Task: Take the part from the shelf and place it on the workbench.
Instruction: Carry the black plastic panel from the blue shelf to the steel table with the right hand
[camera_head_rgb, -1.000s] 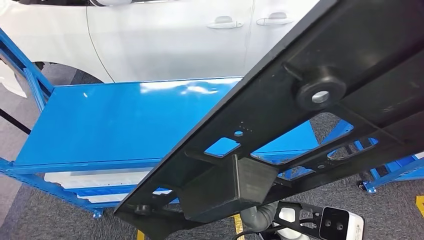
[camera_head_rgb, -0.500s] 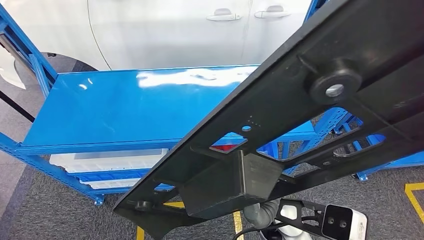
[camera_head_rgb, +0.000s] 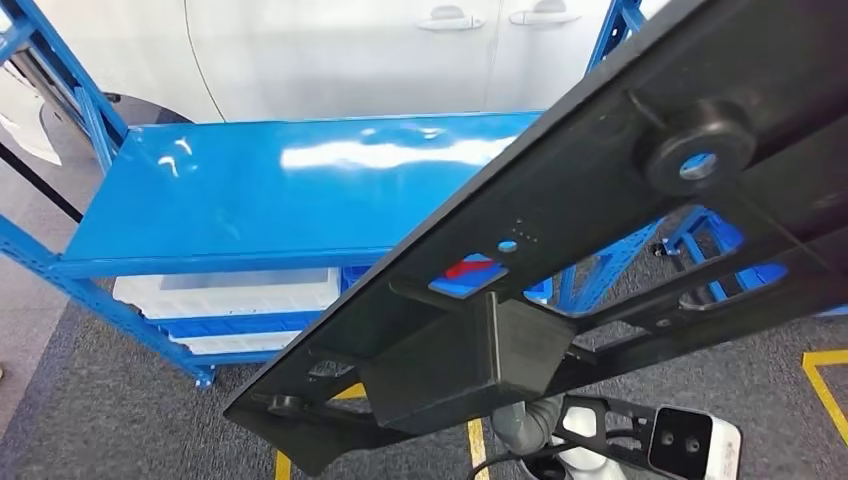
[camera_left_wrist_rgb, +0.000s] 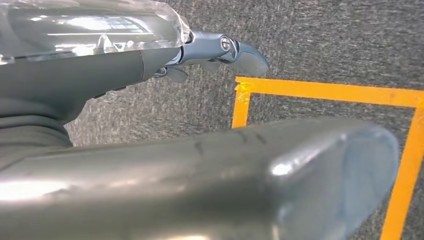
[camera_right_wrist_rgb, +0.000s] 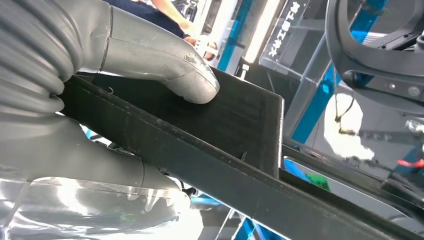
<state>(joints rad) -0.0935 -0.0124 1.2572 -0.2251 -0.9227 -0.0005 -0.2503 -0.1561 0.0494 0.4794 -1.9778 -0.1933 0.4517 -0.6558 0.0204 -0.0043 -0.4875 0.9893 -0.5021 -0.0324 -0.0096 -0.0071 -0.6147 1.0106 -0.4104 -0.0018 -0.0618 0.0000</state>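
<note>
Carrying step, judging by the scene — part (camera_head_rgb: 600, 200) already off the shelf (camera_head_rgb: 260, 190), workbench not yet reached. Best to keep the long panel level and swing it slowly, clear of the blue uprights and the white car (camera_head_rgb: 330, 50) behind; a firm, steady clamp matters, since the far end overhangs a lot and could lever loose. In the right wrist view, right hand (camera_right_wrist_rgb: 90, 95) clamped on the part's boxy block, thumb pressed on its upper face, fingers beneath. Part held aloft, tilted, above the shelf's front edge and the carpet. Left hand (camera_left_wrist_rgb: 220, 50) hanging over the floor by yellow tape (camera_left_wrist_rgb: 320, 92), holding nothing — fingers only partly seen, so spread or curled cannot be told.
</note>
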